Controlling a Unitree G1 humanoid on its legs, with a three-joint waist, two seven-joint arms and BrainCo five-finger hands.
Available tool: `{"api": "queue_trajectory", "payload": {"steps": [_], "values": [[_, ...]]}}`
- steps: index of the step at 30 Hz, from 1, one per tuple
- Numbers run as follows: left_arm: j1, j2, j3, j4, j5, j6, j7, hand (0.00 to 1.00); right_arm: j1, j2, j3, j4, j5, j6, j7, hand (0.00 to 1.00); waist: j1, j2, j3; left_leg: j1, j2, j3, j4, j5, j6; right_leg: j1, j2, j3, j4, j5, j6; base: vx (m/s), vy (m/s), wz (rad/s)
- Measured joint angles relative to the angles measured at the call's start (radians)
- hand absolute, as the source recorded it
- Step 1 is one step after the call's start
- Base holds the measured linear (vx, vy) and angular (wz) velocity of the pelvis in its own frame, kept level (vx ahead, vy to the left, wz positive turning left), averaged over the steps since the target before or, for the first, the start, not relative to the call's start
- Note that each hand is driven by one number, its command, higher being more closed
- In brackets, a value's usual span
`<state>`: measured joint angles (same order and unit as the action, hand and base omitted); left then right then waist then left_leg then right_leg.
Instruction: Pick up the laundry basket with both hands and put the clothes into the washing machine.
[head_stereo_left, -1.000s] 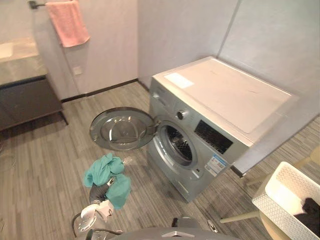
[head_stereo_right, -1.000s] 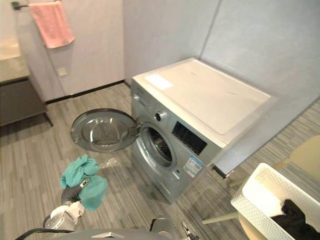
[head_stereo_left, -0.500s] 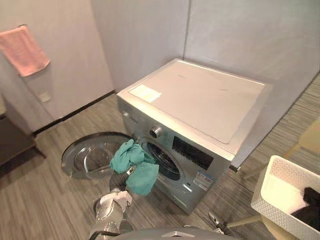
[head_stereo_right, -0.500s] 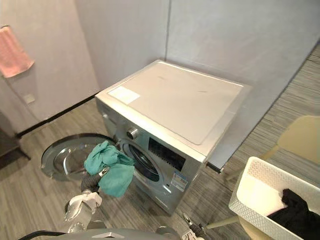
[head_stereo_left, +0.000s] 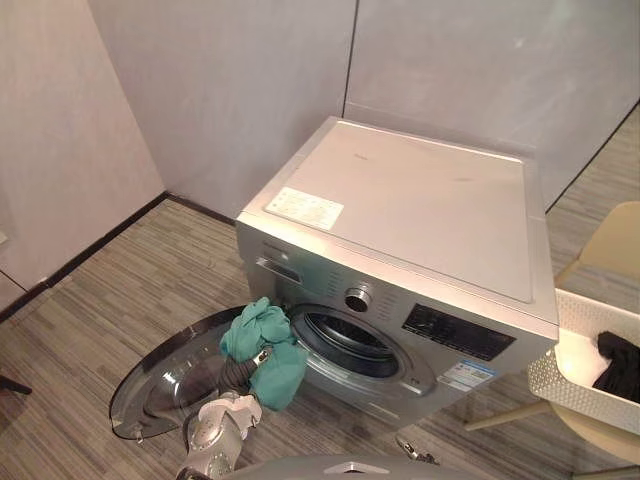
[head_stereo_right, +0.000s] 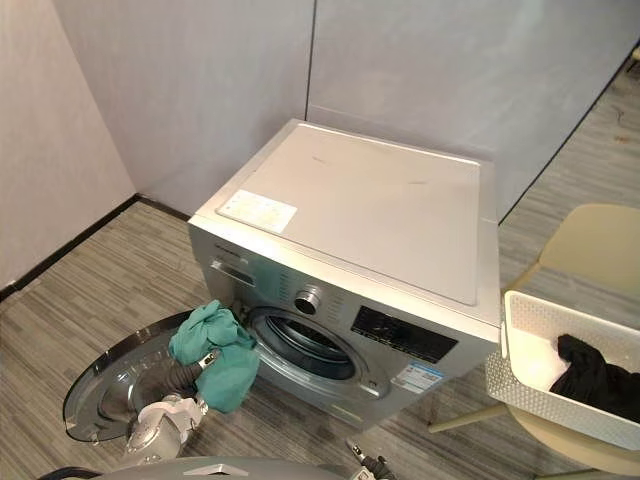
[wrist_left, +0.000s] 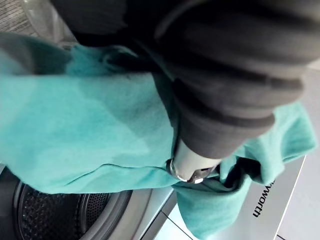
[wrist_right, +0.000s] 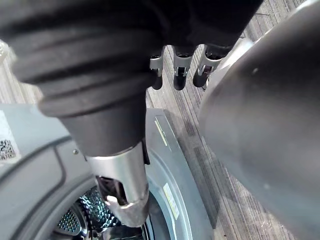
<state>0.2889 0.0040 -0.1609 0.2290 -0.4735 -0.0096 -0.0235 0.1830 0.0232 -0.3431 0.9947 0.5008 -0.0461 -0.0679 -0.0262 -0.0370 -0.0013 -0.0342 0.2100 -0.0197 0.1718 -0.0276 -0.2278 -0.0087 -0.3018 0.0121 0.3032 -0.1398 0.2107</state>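
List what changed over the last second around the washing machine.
The camera swung toward the washing machine. The left hand, gripping the teal cloth, moved from over the floor near the door to the left edge of the drum opening. Unchanged: the door stays open, the cloth stays in the hand, and a black garment lies in the white basket.
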Motion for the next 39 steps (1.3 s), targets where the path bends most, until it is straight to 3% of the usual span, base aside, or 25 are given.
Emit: {"api": "queue_trajectory", "payload": {"steps": [1,4,5,6,7,8,9,10,11,12,13,14,16,18,19,21,22,24,29,34,39], "values": [[-0.013,0.014,-0.030,0.010,0.006,-0.001,-0.006,1.00,0.004,0.002,-0.026,0.005,0.002,0.001,0.000,0.00,-0.003,0.001,0.000,0.014,-0.019,0.006,-0.021,-0.003,0.006,0.013,-0.020,-0.011,-0.026,0.026,0.027,-0.05,0.277,0.16],[-0.039,0.032,-0.106,0.030,0.027,-0.002,-0.022,1.00,0.012,0.003,-0.072,0.007,0.015,-0.013,-0.002,0.00,-0.012,0.009,-0.008,0.016,-0.070,0.049,-0.048,-0.048,0.037,0.016,-0.081,-0.018,-0.101,0.064,0.054,-0.11,0.174,-0.17],[-0.038,0.033,-0.114,0.029,0.027,-0.002,-0.028,1.00,0.016,0.002,-0.074,0.004,0.017,-0.018,0.000,0.00,-0.010,0.012,-0.007,0.009,-0.082,0.056,-0.048,-0.058,0.041,0.006,-0.093,-0.019,-0.114,0.066,0.050,-0.20,0.131,-0.54],[-0.037,0.037,-0.120,0.028,0.027,-0.002,-0.034,1.00,0.016,0.000,-0.083,0.003,0.020,-0.020,0.001,0.00,-0.007,0.003,-0.003,-0.007,-0.092,0.083,-0.033,-0.066,0.038,-0.004,-0.107,-0.027,-0.135,0.041,0.019,-0.24,0.070,-0.60],[-0.037,0.043,-0.126,0.031,0.028,-0.002,-0.037,1.00,0.014,0.000,-0.093,0.005,0.020,-0.019,0.001,0.00,-0.011,-0.008,-0.003,-0.030,-0.094,0.100,-0.020,-0.066,0.037,-0.040,-0.109,-0.022,-0.143,-0.002,0.012,-0.23,0.044,-0.50],[-0.038,0.044,-0.134,0.030,0.028,-0.002,-0.038,1.00,0.016,-0.002,-0.094,0.005,0.020,-0.017,0.001,0.00,-0.019,-0.016,-0.008,-0.034,-0.093,0.100,-0.023,-0.065,0.036,-0.059,-0.107,-0.022,-0.136,0.000,-0.012,-0.15,0.032,-0.39],[-0.042,0.045,-0.155,0.028,0.028,-0.002,-0.046,1.00,0.018,-0.007,-0.095,0.008,0.021,-0.015,0.001,0.00,-0.021,-0.004,0.002,-0.058,-0.087,0.099,0.034,-0.077,0.036,-0.091,-0.097,-0.023,-0.133,0.018,-0.075,-0.09,0.037,-0.56],[-0.041,0.032,-0.174,0.024,0.032,-0.001,-0.048,1.00,0.008,-0.012,-0.112,0.006,0.041,-0.015,0.002,0.00,-0.012,0.021,0.022,-0.068,-0.050,0.113,0.057,-0.099,0.042,-0.106,-0.061,-0.024,-0.113,0.028,-0.171,-0.11,0.030,-0.69],[-0.038,0.034,-0.187,0.025,0.039,0.000,-0.051,1.00,0.008,-0.016,-0.110,0.005,0.044,-0.012,0.001,0.00,-0.020,0.022,0.026,-0.068,-0.030,0.123,0.052,-0.096,0.037,-0.130,-0.047,-0.048,-0.080,0.040,-0.213,-0.11,-0.005,-0.58],[-0.040,0.034,-0.187,0.023,0.043,0.000,-0.051,1.00,0.008,-0.016,-0.108,0.005,0.044,-0.010,0.001,0.00,-0.029,0.031,0.033,-0.067,-0.013,0.128,0.052,-0.095,0.031,-0.148,-0.039,-0.071,-0.038,0.054,-0.212,-0.11,-0.069,-0.42],[-0.040,0.035,-0.182,0.023,0.043,0.000,-0.051,1.00,0.007,-0.011,-0.094,0.002,0.043,-0.011,0.002,0.00,-0.032,0.021,0.047,-0.058,0.019,0.137,0.052,-0.093,0.014,-0.192,-0.027,-0.134,0.044,0.061,-0.195,-0.06,-0.133,-0.58],[-0.040,0.039,-0.188,0.021,0.043,0.000,-0.052,1.00,0.010,-0.009,-0.060,0.003,0.042,-0.011,0.003,0.00,-0.022,-0.003,0.061,-0.038,0.056,0.156,0.051,-0.091,-0.009,-0.205,-0.006,-0.162,0.077,0.046,-0.145,-0.04,-0.161,-0.59],[-0.053,0.036,-0.231,0.021,0.043,0.001,-0.054,1.00,0.011,-0.011,-0.021,0.005,0.042,-0.011,0.004,0.00,-0.027,-0.013,0.074,-0.044,0.082,0.154,0.050,-0.085,-0.011,-0.220,0.008,-0.175,0.080,0.036,-0.057,-0.03,-0.216,-0.29],[-0.108,0.019,-0.309,0.018,0.043,0.001,-0.065,1.00,-0.001,-0.037,-0.017,0.000,0.042,-0.012,0.004,0.00,-0.018,-0.001,0.123,-0.084,0.091,0.154,0.072,-0.077,-0.003,-0.275,0.020,-0.157,0.108,0.037,-0.051,-0.07,-0.118,-0.15],[-0.158,0.003,-0.343,0.018,0.044,0.001,-0.073,1.00,-0.021,-0.052,-0.017,-0.009,0.043,-0.015,0.003,0.00,-0.016,0.019,0.162,-0.128,0.096,0.154,0.110,-0.078,-0.001,-0.316,0.020,-0.147,0.134,0.036,-0.042,-0.11,-0.028,-0.10],[-0.214,-0.022,-0.361,0.017,0.043,0.001,-0.072,1.00,-0.036,-0.064,-0.008,-0.040,0.043,-0.014,0.003,0.00,-0.016,0.024,0.199,-0.179,0.102,0.154,0.161,-0.085,-0.004,-0.374,0.021,-0.131,0.165,0.046,-0.026,-0.10,-0.014,-0.13],[-0.266,-0.033,-0.367,0.017,0.043,0.001,-0.070,1.00,-0.040,-0.069,0.010,-0.082,0.043,-0.015,0.002,0.00,-0.020,0.023,0.239,-0.204,0.115,0.155,0.198,-0.091,-0.007,-0.397,0.027,-0.124,0.187,0.046,-0.026,-0.10,-0.019,-0.20],[-0.346,-0.036,-0.372,0.017,0.043,0.000,-0.061,1.00,-0.044,-0.067,0.044,-0.157,0.045,-0.016,0.001,0.00,-0.023,0.021,0.262,-0.270,0.136,0.156,0.254,-0.109,-0.005,-0.454,0.045,-0.105,0.216,0.046,-0.028,-0.15,-0.033,-0.27],[-0.570,-0.045,-0.329,0.040,0.045,-0.023,0.013,1.00,-0.075,-0.058,0.124,-0.323,0.091,-0.040,-0.002,0.00,-0.030,-0.020,0.336,-0.448,0.162,0.158,0.393,-0.156,0.002,-0.638,0.067,-0.055,0.277,0.062,-0.024,-0.11,0.004,-0.24],[-0.812,-0.054,-0.087,0.158,0.046,-0.050,0.137,1.00,-0.083,-0.048,0.158,-0.449,0.124,-0.070,-0.006,0.00,-0.042,-0.018,0.402,-0.610,0.179,0.167,0.521,-0.185,-0.002,-0.818,0.078,0.005,0.364,0.079,-0.032,-0.06,0.014,-0.21],[-0.973,0.062,0.087,0.173,0.044,-0.082,0.238,1.00,-0.092,-0.052,0.164,-0.508,0.133,-0.110,-0.008,0.00,-0.056,-0.017,0.439,-0.762,0.219,0.159,0.592,-0.195,0.002,-0.975,0.115,0.024,0.403,0.082,-0.040,-0.05,-0.023,-0.18]]}}
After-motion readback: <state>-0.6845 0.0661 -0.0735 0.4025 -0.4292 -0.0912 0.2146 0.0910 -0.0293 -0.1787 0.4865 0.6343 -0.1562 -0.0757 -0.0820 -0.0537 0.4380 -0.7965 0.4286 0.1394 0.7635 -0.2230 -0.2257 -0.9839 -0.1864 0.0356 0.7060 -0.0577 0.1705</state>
